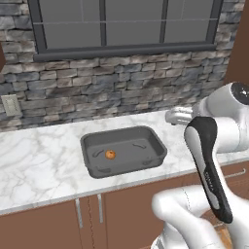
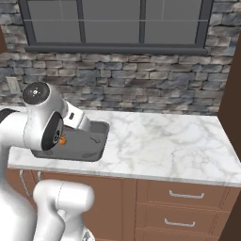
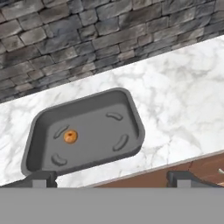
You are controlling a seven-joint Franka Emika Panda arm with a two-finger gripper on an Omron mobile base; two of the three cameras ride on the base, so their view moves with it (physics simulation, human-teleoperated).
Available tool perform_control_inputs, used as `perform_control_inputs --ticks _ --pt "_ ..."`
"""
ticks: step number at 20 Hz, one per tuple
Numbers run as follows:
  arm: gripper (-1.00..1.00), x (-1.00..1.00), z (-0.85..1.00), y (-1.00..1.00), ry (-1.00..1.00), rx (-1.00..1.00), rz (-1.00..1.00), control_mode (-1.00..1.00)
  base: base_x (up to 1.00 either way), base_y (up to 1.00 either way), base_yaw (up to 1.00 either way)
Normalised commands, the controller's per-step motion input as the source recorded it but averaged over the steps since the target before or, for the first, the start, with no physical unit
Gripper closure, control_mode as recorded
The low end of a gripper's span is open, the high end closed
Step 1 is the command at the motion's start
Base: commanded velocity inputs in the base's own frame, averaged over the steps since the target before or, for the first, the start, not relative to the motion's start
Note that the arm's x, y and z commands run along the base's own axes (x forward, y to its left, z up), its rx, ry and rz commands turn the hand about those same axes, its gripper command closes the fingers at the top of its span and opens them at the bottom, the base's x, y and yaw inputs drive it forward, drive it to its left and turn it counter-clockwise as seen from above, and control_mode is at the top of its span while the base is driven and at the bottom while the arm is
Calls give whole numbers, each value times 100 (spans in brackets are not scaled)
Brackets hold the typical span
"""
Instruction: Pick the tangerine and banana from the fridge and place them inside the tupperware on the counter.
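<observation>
Marbled worktop [image 1: 39,155] under a stone wall [image 1: 97,92] carries the dark grey tupperware [image 3: 131,113]. Inside it lies the tangerine [image 3: 70,136], left of centre. Above, the fingers [image 3: 43,178] stand spread wide, holding nothing.

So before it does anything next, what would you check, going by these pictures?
1. Tangerine inside the tupperware: ok.
2. Hand open and holding nothing: ok.
3. Banana in the tupperware: not ok, only the tangerine lies there.
4. Tupperware resting flat on the counter: ok.
5. Where the banana is now: cannot tell.
6. Hand clear of the tupperware rim: ok, judged from the hand view.
</observation>
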Motion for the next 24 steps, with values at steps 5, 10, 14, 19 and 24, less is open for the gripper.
perform_control_inputs --ticks 5,10,14,19,24 --pt "-100 -52 60 3 15 -4 10 -100 0 0 0" --pt "-100 -92 3 2 12 -10 6 -100 0 0 0" --pt "-100 -69 -25 0 9 -6 5 100 -20 0 2" --pt "-100 0 0 0 0 0 0 100 -46 -19 2" --pt "-100 0 0 0 0 0 0 100 -81 -92 -1"
